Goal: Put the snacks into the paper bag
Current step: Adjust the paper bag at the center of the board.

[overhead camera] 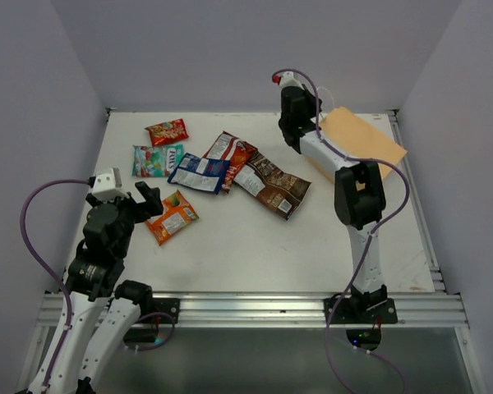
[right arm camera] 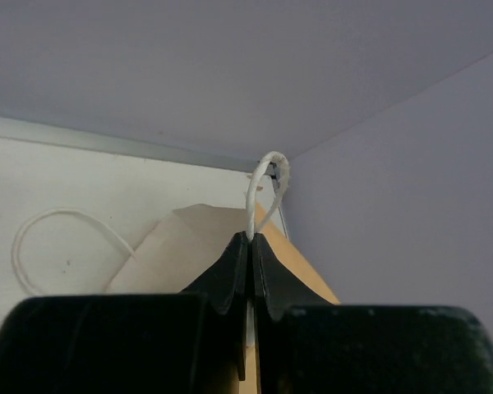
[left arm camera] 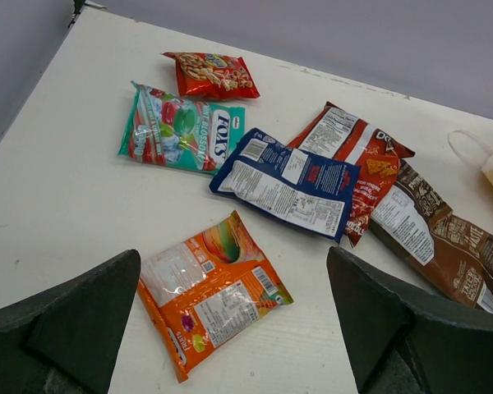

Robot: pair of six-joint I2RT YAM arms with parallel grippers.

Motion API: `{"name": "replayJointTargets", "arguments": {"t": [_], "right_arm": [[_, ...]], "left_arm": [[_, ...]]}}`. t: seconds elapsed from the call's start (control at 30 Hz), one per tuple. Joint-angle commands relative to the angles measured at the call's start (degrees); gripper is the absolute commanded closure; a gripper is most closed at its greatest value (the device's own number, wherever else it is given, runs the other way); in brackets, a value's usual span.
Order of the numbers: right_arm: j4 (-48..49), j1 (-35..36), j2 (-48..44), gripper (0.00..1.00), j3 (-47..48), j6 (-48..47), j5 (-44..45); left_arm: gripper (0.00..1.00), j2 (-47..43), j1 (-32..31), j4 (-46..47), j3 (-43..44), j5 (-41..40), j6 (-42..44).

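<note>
Right hand clamped on cord handle of paper bag, mouth facing left, long axis slanting far-left to near-right, left hand spread wide above orange packet

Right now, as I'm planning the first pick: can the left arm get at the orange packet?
Probably yes. The left gripper is open and the orange packet lies flat just ahead of it, apart from the other packets, with nothing on top.
</note>
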Motion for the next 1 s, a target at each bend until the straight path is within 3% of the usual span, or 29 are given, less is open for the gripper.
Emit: {"name": "replayJointTargets", "arguments": {"t": [0.0, 0.3, 0.57, 0.7, 0.97], "right_arm": [[3.2, 0.1, -8.5, 1.0, -1.8, 3.6, -1.6], [3.4, 0.2, -20.8, 1.0, -11.3, 9.9, -2.6], [-0.8, 0.1, -36.2, 1.0, -25.4, 27.3, -5.6], [-4.3, 0.1, -43.9, 1.0, -32.3, 35.5, -9.6], [-11.2, 0.0, -53.9, 1.0, -35.3, 42.0, -18.8]], "left_arm": [[0.0, -0.5, 0.2, 2.7, -0.1, 0.3, 1.3], [0.0, -0.9, 0.3, 2.7, -0.2, 0.8, 1.2], [0.0, -0.8, 0.7, 2.7, -0.4, 1.5, 1.1], [0.0, -0.7, 0.7, 2.9, -0.5, 2.0, 1.0], [0.0, -0.7, 0.9, 2.7, -0.4, 2.4, 0.8]]}}
